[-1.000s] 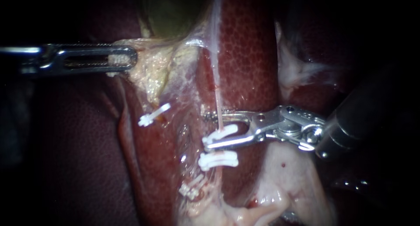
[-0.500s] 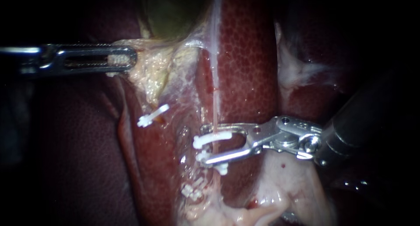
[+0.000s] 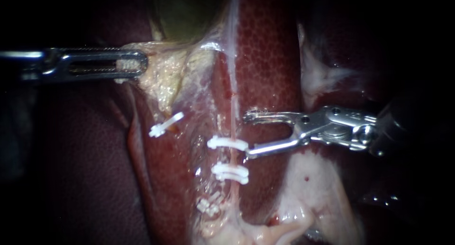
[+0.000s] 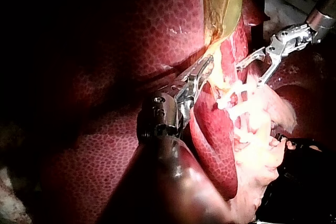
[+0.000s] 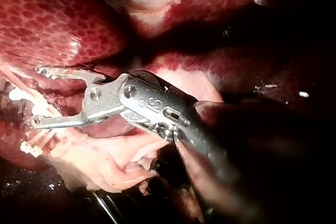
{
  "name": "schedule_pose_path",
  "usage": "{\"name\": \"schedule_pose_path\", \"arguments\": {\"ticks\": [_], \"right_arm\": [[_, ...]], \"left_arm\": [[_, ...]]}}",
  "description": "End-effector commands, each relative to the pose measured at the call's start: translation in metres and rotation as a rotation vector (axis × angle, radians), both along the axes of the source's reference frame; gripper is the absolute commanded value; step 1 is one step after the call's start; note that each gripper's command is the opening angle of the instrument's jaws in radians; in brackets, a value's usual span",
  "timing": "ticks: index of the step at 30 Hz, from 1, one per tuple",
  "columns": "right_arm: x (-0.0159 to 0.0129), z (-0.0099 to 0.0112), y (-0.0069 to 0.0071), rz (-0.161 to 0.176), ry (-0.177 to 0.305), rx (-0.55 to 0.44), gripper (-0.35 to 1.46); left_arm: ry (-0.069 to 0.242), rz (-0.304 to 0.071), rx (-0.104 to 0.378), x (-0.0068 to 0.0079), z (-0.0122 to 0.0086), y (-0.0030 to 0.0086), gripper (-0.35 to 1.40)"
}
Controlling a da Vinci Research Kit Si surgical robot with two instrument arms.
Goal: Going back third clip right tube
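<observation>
**Step in hand.** The top white clip (image 3: 227, 143) sits closed across the right tube (image 3: 233, 107). It lies at 12 o'clock of a second clip (image 3: 230, 173), and a third clip (image 3: 208, 207) lies lower, at about 7 o'clock. The right instrument (image 3: 247, 135) stands at 3 o'clock of the top clip. Its jaws are released, with a clear gap and nothing in them. The lower jaw's tip is just beside the clip's end; contact cannot be confirmed. By judgement, clipping is complete and the step in hand is the retreat from the tube.

**Next move.** It calls for a straight pull toward 3 o'clock with the jaws kept apart. The lower jaw must stay off the clip's end so that neither the clip nor the tube is dragged.

**Left instrument.** The left instrument (image 3: 130, 65) enters from 9 o'clock. Its jaws are clenched on pale yellow tissue (image 3: 166, 79) below the gallbladder (image 3: 189, 13), holding it toward 9 o'clock.

**Materials and shapes.**
- Right tube: a thin, pink, taut strand running from 12 to 6 o'clock.
- Clips: white, smooth plastic bars, slightly curved.
- Liver (image 3: 265, 60): dark red, wet, finely mottled.
- Pale yellow tissue: soft, ragged, filmy at its edges.
- Right jaws: bright metal, slim, curved like a fork.
- Left jaws: long, slotted, with ridged edges.
- A further clip (image 3: 166, 124) lies apart at 9 o'clock of the right tube.
</observation>
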State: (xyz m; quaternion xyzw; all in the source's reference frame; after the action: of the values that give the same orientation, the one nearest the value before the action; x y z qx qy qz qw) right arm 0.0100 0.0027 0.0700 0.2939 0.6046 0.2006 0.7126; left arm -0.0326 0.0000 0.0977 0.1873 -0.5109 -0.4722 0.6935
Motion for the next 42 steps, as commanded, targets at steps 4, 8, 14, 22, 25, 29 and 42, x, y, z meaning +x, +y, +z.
{"name": "schedule_pose_path", "arguments": {"ticks": [4, 8, 14, 22, 25, 29, 42], "right_arm": [[-0.0013, -0.0022, -0.0001, -0.028, 0.003, -0.03, 0.6], [-0.0025, -0.005, 0.0005, -0.046, 0.004, -0.062, 0.6], [-0.0043, -0.0083, 0.0016, -0.056, -0.002, -0.088, 0.6], [-0.0046, -0.0087, 0.0016, -0.059, -0.002, -0.093, 0.6], [-0.0046, -0.0087, 0.0016, -0.058, -0.002, -0.093, 0.6], [-0.0045, -0.0087, 0.0016, -0.058, -0.002, -0.093, 0.6], [-0.004, -0.0088, 0.0015, -0.055, -0.001, -0.093, 0.6]], "left_arm": [[0.0, 0.0, 0.0, 0.0, 0.0, 0.0, -0.35], [0.0, 0.0, 0.0, 0.0, 0.0, 0.0, -0.35], [0.001, -0.001, -0.001, -0.0001, 0.0001, -0.0001, -0.33], [0.003, -0.006, -0.009, -0.0009, 0.0012, -0.0006, -0.33], [0.016, 0.001, -0.01, -0.0016, 0.0024, -0.0011, -0.33], [0.022, 0.021, -0.011, -0.0029, 0.0044, -0.0018, -0.33], [0.039, 0.063, 0.008, -0.0065, 0.0077, -0.0039, -0.33]]}}
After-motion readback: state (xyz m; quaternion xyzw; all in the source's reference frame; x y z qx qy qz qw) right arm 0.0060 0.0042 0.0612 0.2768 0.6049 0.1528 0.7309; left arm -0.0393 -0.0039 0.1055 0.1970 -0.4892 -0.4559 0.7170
